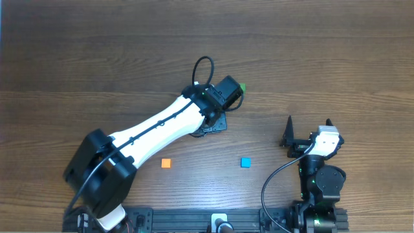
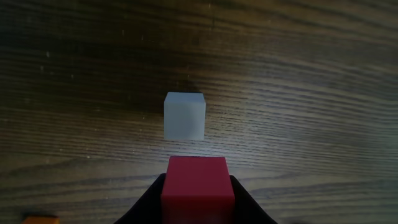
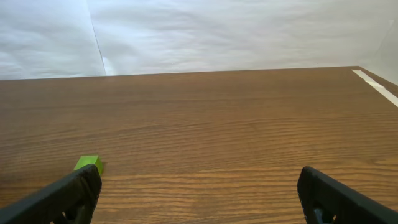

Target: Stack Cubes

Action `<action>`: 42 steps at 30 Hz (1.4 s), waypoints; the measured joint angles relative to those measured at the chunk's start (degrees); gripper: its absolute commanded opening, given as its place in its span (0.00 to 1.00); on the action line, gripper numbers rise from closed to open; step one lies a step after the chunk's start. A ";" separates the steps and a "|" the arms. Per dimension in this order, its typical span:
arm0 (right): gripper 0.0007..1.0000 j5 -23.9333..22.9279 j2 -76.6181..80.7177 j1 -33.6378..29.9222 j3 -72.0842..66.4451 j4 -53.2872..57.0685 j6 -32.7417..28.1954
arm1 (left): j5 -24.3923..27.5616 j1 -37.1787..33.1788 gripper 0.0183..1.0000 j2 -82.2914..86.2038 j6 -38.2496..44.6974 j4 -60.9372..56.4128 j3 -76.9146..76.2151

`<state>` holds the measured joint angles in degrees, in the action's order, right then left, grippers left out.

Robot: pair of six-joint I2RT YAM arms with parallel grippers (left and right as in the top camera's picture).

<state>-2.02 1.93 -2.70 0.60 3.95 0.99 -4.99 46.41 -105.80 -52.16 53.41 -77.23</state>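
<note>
My left gripper [image 2: 198, 198] is shut on a red cube [image 2: 198, 185]. Just beyond it a pale cube [image 2: 185, 116] rests on the wooden table, apart from the red one. In the top view the left gripper [image 1: 226, 94] is at mid-table beside a green cube [image 1: 242, 87], which also lies on the wood [image 3: 89, 164] in the right wrist view. An orange cube [image 1: 166, 164] and a blue cube [image 1: 245, 162] lie nearer the arm bases. My right gripper [image 1: 308, 133] stands open and empty at the right, its fingers [image 3: 68, 196] wide apart.
The wooden table [image 1: 336, 58] stretches bare to the far side and the right. An orange cube's corner [image 2: 40, 219] peeks in at the left wrist view's edge. A white backdrop [image 3: 236, 31] rises behind the table's far edge.
</note>
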 measured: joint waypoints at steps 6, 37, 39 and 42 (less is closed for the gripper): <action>0.99 0.00 0.00 0.00 0.00 0.02 0.04 | 0.00 0.00 0.02 -2.62 0.00 -0.59 0.07; 0.99 0.00 0.00 0.00 0.00 0.00 0.02 | -1.27 -2.10 0.02 -4.83 0.31 -3.45 0.11; 0.99 0.00 0.00 0.00 0.00 0.00 0.02 | -1.22 -2.10 0.02 -5.35 0.31 -3.54 0.11; 0.99 0.00 0.00 0.00 0.00 0.00 0.02 | -1.25 -2.10 0.02 -5.66 0.31 -3.56 0.11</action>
<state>-2.02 1.93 -2.70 0.60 3.95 1.02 -6.24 44.31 -111.46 -51.86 49.84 -77.12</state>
